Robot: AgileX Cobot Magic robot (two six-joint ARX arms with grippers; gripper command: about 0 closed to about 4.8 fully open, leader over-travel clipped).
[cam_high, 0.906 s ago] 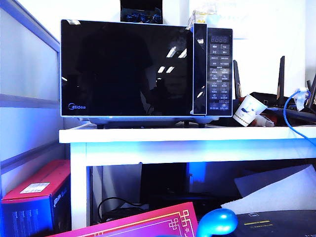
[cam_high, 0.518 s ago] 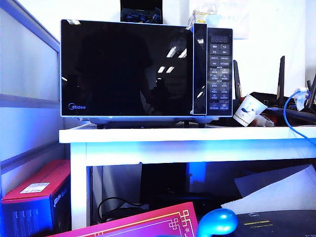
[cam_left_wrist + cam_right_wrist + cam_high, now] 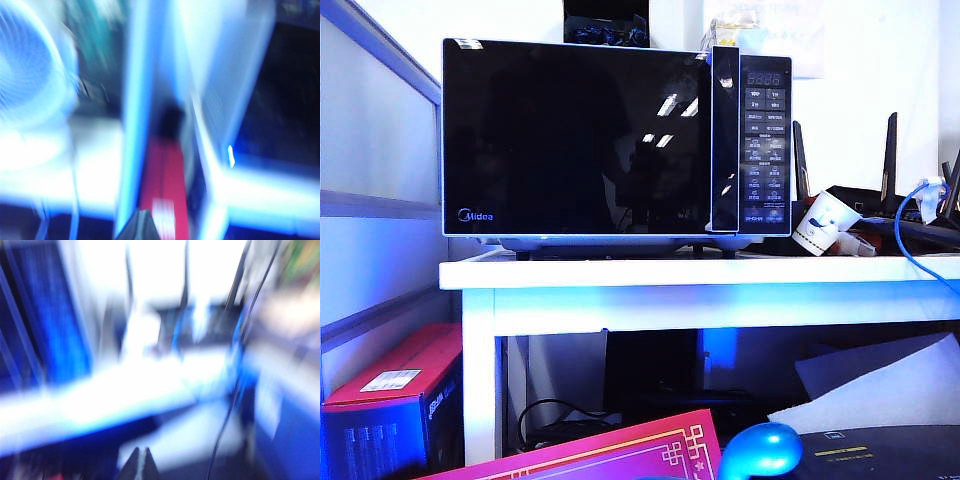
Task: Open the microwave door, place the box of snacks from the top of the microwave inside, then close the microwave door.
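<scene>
Low frontal exterior view of microwave (image 3: 610,140); both blurred wrist views likewise forward-facing.

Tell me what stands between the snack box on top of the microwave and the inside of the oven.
The closed microwave door bars the way. The box of snacks sits on the microwave, above the button panel.

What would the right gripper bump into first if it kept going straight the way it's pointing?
Hard to say; the right wrist view is badly blurred. The right gripper, shut, points toward the white table. Its edge probably comes first, ahead of the clutter and blue cable on it, though depth is unclear.
</scene>
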